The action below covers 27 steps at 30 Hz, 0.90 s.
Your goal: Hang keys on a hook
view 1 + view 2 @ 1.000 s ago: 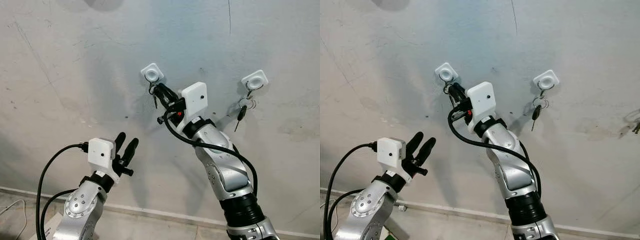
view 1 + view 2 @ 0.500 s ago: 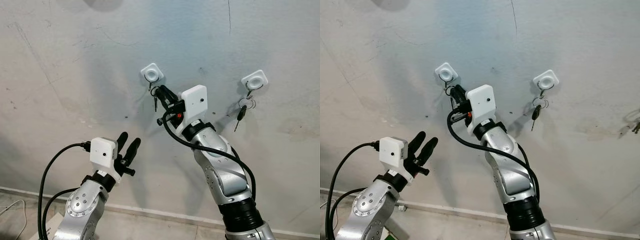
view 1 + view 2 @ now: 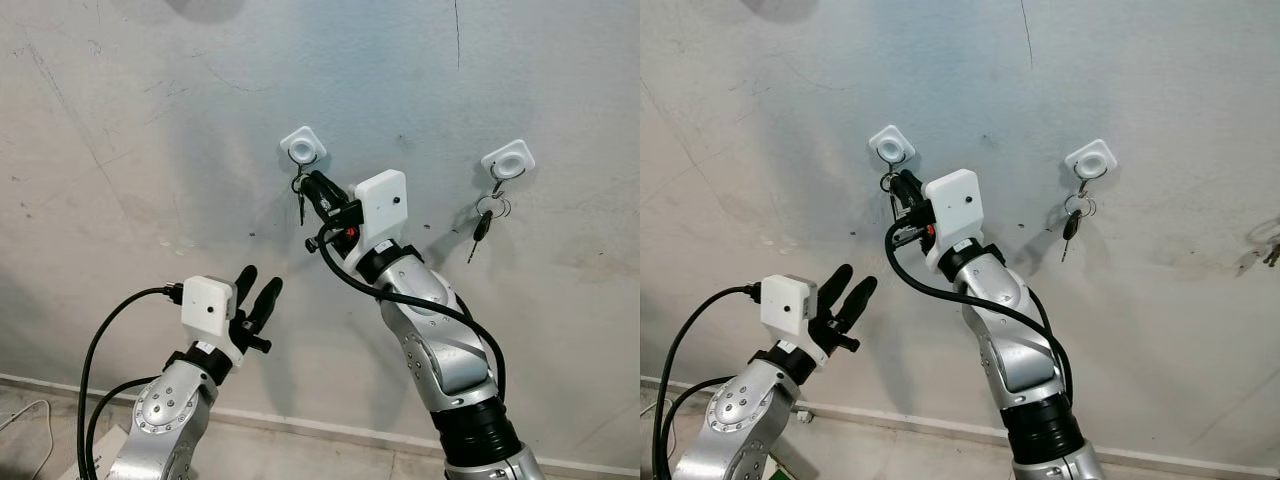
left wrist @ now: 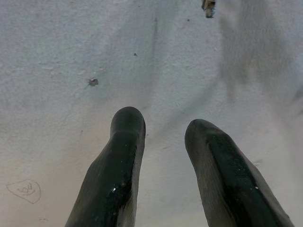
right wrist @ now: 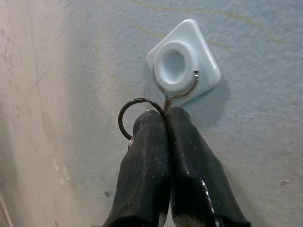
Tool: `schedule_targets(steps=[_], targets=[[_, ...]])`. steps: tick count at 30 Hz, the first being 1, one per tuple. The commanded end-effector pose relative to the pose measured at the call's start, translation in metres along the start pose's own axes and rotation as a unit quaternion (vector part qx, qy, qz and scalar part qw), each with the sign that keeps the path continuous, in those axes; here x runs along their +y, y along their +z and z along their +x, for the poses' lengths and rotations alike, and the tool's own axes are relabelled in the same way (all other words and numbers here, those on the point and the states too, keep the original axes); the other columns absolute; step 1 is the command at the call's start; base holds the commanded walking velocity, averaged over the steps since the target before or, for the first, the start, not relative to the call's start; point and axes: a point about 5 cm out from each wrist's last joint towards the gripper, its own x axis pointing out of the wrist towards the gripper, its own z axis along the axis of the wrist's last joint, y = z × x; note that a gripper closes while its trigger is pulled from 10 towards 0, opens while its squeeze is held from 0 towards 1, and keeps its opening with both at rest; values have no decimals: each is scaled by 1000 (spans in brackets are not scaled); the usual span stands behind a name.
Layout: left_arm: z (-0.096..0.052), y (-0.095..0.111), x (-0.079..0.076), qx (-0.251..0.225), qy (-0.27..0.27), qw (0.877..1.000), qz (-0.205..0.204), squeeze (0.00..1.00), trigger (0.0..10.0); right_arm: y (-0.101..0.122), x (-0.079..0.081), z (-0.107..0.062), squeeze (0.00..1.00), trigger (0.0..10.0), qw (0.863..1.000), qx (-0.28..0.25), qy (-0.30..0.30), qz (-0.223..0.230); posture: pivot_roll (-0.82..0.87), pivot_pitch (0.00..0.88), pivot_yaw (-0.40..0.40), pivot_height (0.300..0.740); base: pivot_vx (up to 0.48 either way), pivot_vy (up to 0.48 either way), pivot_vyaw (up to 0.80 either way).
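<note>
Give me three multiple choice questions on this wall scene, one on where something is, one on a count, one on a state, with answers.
1. Where is the right pincer?
A. just under the left wall hook
B. at the right wall hook
C. down by the floor

2. How many white wall hooks are there?
A. one
B. two
C. four

3. How do the left pincer's fingers stand?
A. closed on keys
B. spread, holding nothing
C. closed on a cable

Answers:
1. A, its tips sit right below the left wall hook, pinching a key ring.
2. B, besides that one there is the right wall hook, with keys hanging.
3. B, the left pincer shows bare wall in the gap.
</note>
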Motion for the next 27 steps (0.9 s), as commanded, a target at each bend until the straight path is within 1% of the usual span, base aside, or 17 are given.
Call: schedule_targets(steps=[1, 12, 27], targets=[[1, 3, 1, -6, -2, 1000, 10, 0, 10000, 11, 5, 4, 0, 10000, 1000, -20, 11, -1, 21, 0, 76, 740, 0, 0, 0], [1, 1, -1, -4, -3, 1000, 10, 0, 10000, 15, 6, 9, 0, 10000, 1000, -22, 7, 2, 20, 0, 73, 740, 0, 0, 0], [2, 0, -1, 0, -4, 1000, 10, 0, 10000, 7, -1, 6, 0, 10000, 1000, 4, -8, -13, 16, 0, 76, 740, 0, 0, 0]])
